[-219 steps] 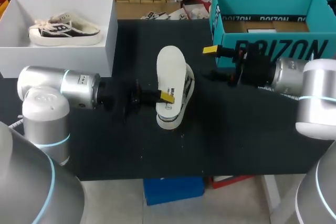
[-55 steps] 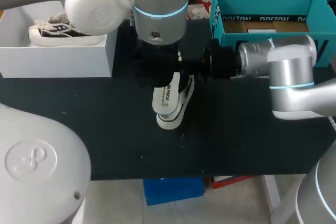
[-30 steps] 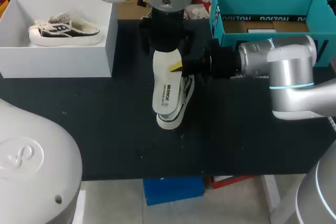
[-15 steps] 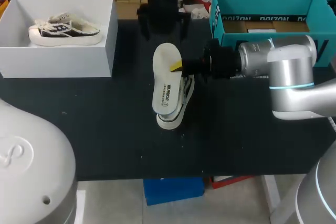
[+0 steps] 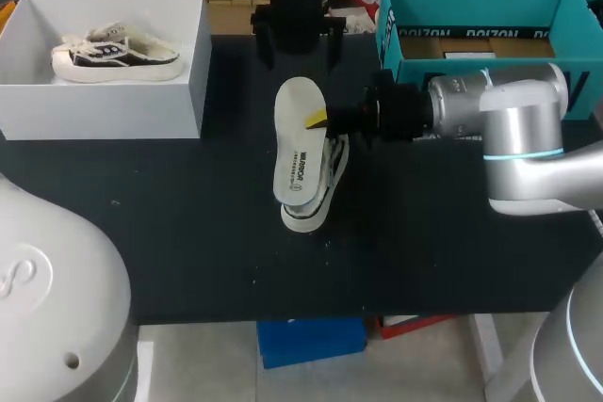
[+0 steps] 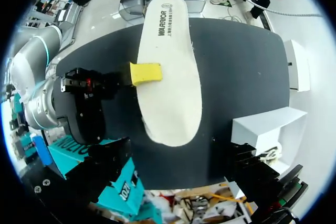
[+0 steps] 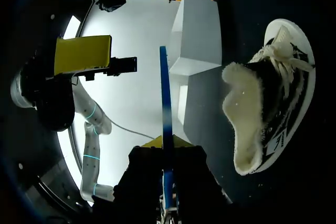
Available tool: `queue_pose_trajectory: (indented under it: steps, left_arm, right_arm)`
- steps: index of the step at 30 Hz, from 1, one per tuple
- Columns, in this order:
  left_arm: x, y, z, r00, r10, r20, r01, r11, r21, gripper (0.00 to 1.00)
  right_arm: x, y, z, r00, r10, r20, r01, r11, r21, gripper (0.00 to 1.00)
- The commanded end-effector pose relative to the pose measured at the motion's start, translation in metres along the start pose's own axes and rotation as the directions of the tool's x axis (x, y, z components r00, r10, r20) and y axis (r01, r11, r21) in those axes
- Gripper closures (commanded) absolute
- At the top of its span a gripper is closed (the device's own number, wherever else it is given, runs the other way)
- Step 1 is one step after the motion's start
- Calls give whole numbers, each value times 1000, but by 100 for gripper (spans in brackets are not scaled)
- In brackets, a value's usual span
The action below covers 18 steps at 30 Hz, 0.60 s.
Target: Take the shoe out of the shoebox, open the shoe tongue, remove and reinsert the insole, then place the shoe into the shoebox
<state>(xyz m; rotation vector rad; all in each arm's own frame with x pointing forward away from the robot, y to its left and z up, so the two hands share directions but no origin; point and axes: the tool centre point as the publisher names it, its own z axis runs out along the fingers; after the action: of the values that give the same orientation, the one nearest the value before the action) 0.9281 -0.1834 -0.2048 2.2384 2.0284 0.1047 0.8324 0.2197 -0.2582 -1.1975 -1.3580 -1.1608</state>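
Note:
A white insole (image 5: 299, 143) hangs flat over the black-and-white shoe (image 5: 328, 176), which lies mid-table. My right gripper (image 5: 318, 120) comes in from the right and is shut on the insole's edge. The right wrist view shows the insole (image 7: 165, 124) edge-on between the right gripper's fingers (image 7: 165, 182), with the shoe (image 7: 273, 93) and its fleecy lining beside it. My left gripper (image 5: 294, 40) hangs open above the table's far edge and holds nothing. Looking down from it, the insole (image 6: 170, 77) hides the shoe below, and the left gripper (image 6: 181, 177) stands wide apart.
A teal shoebox (image 5: 480, 72) stands open at the back right, behind my right arm. A white box (image 5: 104, 105) at the back left holds a second shoe (image 5: 113, 54). The black table (image 5: 188, 233) reaches its front edge below the shoe.
My left gripper has drawn back from over the insole's far end toward the table's far edge. The right gripper has moved in and shut on the insole; the insole and shoe have stayed where they were.

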Motion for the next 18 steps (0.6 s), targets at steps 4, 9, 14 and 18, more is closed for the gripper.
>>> queue_pose_trajectory:
  steps: [4, 9, 14, 18]
  left_arm:
    - [3, -42, -20, 1000, -5, -1, 5, 1000, -22, 0]
    - [4, -76, -26, 1000, -6, -5, 6, 1000, -23, 0]
    - [3, -115, -28, 1000, 2, -4, -2, 1000, -6, 0]
    - [2, -136, -30, 1000, 7, 2, -7, 1000, 3, 0]
  right_arm:
    - [0, -1, 0, 1000, 1, 3, -1, 1000, -1, 100]
    - [0, -1, 0, 1000, 1, 3, -1, 1000, -1, 100]
    - [0, -1, 0, 1000, 1, 3, -1, 1000, -1, 100]
    - [0, -1, 0, 1000, 1, 3, -1, 1000, -1, 100]
